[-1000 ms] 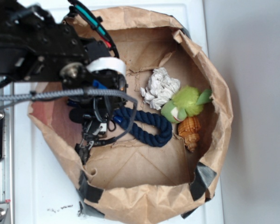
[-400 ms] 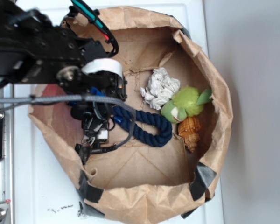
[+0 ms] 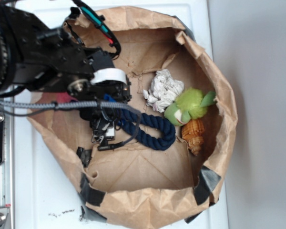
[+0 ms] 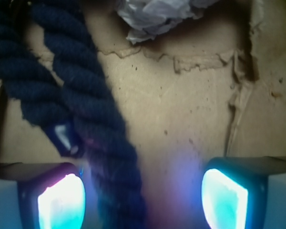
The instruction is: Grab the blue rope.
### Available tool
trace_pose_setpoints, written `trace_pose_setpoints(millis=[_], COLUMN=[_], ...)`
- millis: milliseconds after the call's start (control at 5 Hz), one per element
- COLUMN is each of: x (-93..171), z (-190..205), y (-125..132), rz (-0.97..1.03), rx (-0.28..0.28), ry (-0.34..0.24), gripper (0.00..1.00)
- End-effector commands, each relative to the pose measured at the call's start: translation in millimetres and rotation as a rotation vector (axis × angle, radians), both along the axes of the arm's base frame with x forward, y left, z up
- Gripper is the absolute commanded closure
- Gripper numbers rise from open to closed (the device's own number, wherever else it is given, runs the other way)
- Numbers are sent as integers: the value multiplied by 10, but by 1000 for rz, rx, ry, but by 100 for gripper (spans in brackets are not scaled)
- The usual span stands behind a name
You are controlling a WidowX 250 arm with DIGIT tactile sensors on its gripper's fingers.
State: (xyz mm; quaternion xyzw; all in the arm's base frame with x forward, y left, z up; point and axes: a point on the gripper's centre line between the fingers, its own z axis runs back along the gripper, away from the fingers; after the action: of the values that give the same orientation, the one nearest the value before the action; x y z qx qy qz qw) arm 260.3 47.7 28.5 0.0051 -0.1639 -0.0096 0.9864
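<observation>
exterior: overhead, looking down, mid-range | wrist: close, facing bag floor | shared: blue rope [image 3: 150, 128] [image 4: 93, 119]

we found the exterior view evenly and brightly lit, the white table [image 3: 38, 191] near blown out and shadows soft inside the paper bag [image 3: 219, 95]. the black arm [image 3: 43, 57] read as a dark mass with little detail, slightly blurred at its left edge. in the wrist view light was dimmer and warm; the two fingertip pads [image 4: 61, 200] glared cyan-white, throwing a violet haze over the blue rope [image 4: 81, 100], which was soft and out of focus near the bottom.
</observation>
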Motion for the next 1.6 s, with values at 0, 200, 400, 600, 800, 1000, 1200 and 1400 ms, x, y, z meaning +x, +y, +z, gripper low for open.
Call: trace_pose_setpoints(millis=[0, 200, 400, 600, 800, 1000, 1200, 1400], x=[143, 173, 192, 197, 192, 182, 147, 105], z=[-161, -127, -112, -91, -38, 51, 207, 504], y=[-154, -161, -153, -148, -146, -134, -113, -90], rz=[-34, -14, -17, -16, -18, -11, -2, 9], rx=[32, 21, 22, 15, 1, -20, -40, -92], ry=[-14, -9, -19, -20, -23, -30, -49, -72], gripper=[0, 100, 100, 100, 100, 100, 100, 100])
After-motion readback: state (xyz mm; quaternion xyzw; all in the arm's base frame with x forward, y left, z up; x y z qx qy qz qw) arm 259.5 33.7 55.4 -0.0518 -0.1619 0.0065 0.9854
